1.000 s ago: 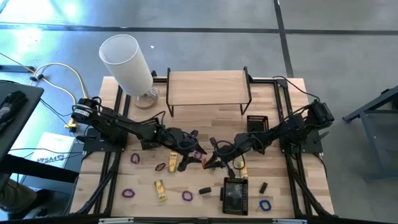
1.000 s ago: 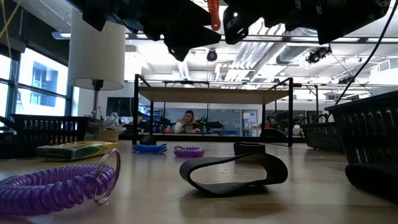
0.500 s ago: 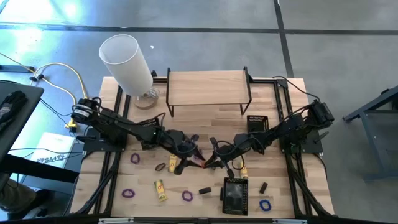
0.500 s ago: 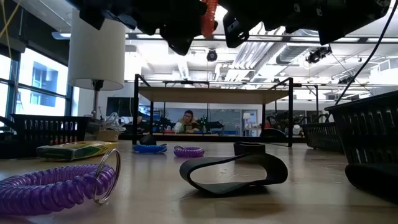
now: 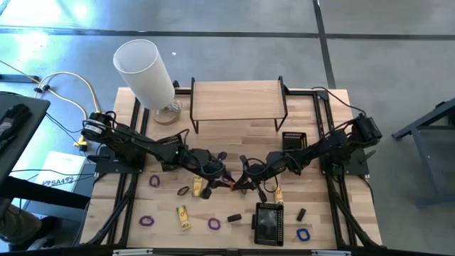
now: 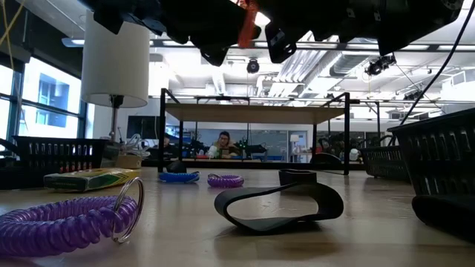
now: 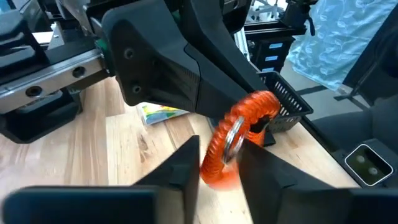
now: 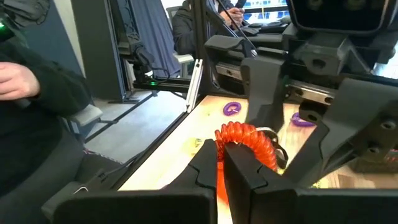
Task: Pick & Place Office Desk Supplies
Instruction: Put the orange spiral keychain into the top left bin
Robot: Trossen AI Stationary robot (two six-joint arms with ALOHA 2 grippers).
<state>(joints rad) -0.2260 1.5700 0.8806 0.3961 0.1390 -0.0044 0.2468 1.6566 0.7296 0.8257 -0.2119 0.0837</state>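
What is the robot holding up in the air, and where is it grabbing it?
A red coiled band loop, held off the table. Both the left gripper and right gripper pinch its coil, one at each end.

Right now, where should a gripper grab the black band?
Probably pinch the black band by its near wall, from above, one finger inside the loop, one outside: it stands on edge, open upward. The left gripper and right gripper meet mid-table at the orange coil.

Near left on the table lay a purple coil band with a metal ring. A black band loop sat at centre. Dark arms filled the top edge, an orange coil hanging between them.
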